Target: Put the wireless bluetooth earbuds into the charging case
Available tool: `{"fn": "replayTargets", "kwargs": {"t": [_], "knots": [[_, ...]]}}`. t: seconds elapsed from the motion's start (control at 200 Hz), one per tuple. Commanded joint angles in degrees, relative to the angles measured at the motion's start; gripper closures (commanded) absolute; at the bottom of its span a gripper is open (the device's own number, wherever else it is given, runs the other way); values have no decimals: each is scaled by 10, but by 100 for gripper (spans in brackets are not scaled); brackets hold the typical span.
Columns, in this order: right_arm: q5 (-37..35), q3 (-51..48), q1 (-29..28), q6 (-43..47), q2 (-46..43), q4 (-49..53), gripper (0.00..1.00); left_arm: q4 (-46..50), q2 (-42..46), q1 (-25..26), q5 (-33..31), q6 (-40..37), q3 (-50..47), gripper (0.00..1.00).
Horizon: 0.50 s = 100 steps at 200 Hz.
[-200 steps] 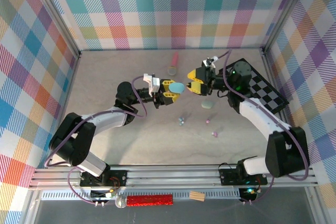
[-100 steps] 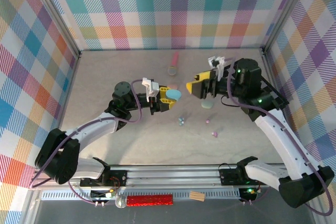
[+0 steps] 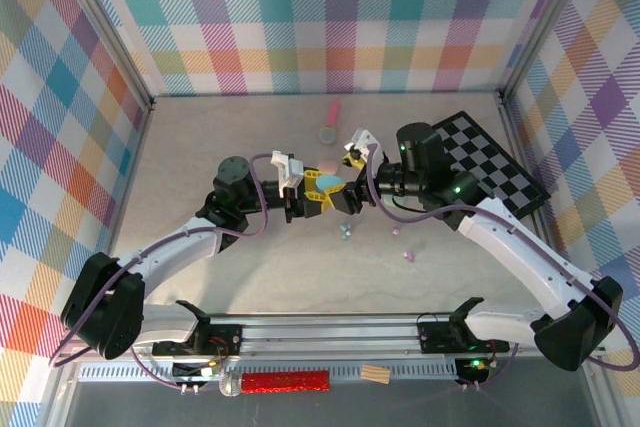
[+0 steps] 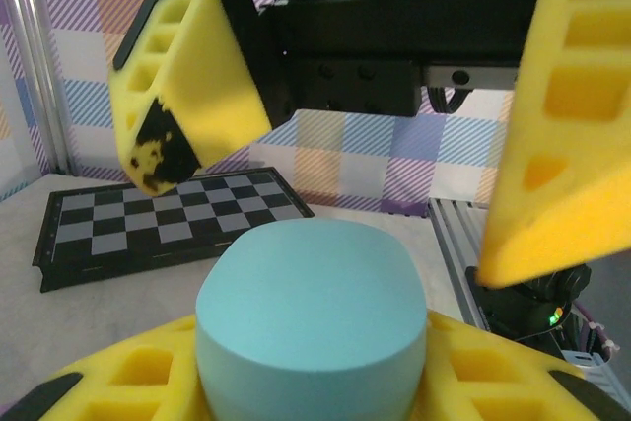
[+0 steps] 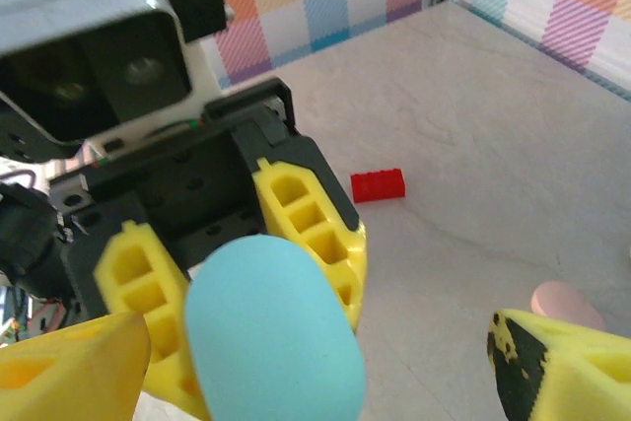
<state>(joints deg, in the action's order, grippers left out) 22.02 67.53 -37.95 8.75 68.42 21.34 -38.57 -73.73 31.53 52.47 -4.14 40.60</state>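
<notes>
A pale blue pebble-shaped charging case (image 3: 334,193) is held off the table, with my left gripper (image 3: 326,194) shut on its lower part. In the left wrist view the case (image 4: 311,317) rises out of the yellow fingers (image 4: 118,386). My right gripper (image 3: 347,187) is open, one finger on each side of the case and not touching it; its fingertips (image 5: 567,362) stand wide of the case (image 5: 271,342). Tiny earbuds (image 3: 345,232) lie on the table below, with two more (image 3: 408,255) to the right.
A checkerboard (image 3: 495,162) lies at the right, behind the right arm. A pink toy microphone with a round grey head lies toward the back. A red brick (image 5: 378,184) and a pink oval (image 5: 562,301) lie on the table.
The right arm swung left and down, bringing its gripper around the blue case and opening wider. The left gripper kept hold of the case, shifting slightly.
</notes>
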Motion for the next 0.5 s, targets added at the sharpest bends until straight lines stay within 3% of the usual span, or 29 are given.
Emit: {"fn": "replayTargets", "kwargs": {"t": [0.0,0.495], "knots": [[-20,12,-5,30,2,9,12,1,14,5,9,-4,10,61],[-98,8,-7,76,4,13,12,-17,6,6,10,10,14,62]]}}
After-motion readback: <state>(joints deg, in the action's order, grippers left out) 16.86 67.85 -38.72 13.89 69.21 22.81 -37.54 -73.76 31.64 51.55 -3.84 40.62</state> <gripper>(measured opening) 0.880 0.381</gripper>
